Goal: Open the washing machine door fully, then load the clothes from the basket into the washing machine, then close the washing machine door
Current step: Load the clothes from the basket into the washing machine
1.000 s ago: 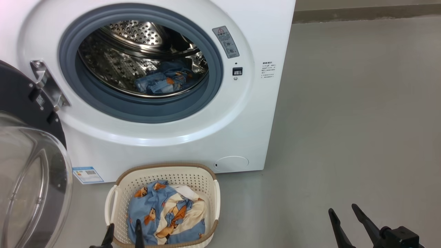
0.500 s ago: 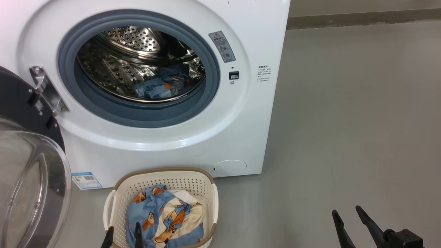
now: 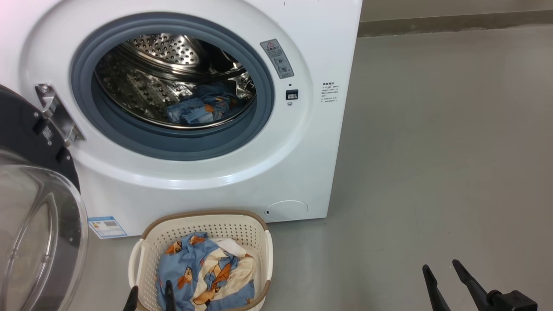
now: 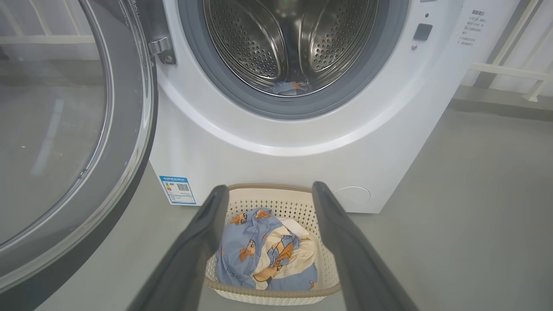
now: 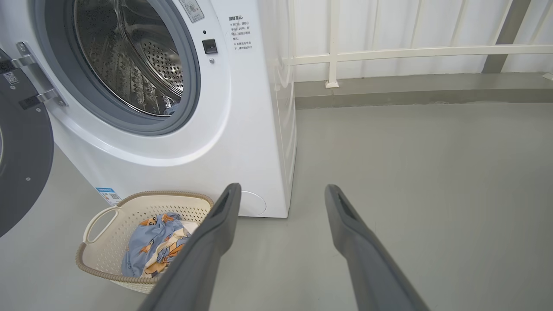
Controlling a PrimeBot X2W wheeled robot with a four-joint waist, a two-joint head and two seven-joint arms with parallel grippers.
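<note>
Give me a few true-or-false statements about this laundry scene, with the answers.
1. The washing machine door stands open. True.
2. The basket is empty. False: patterned clothes lie in it.
3. A blue garment lies in the drum. True.
4. The left gripper holds a garment. False: it is open, holding nothing.
5. The right gripper is open over the floor. True.

You see floor: grey, smooth, running wide to the right of washer. Washer stands on it, upper left of your head view. Basket sits on floor just before washer front, below drum opening. Touching or not: can't tell.
</note>
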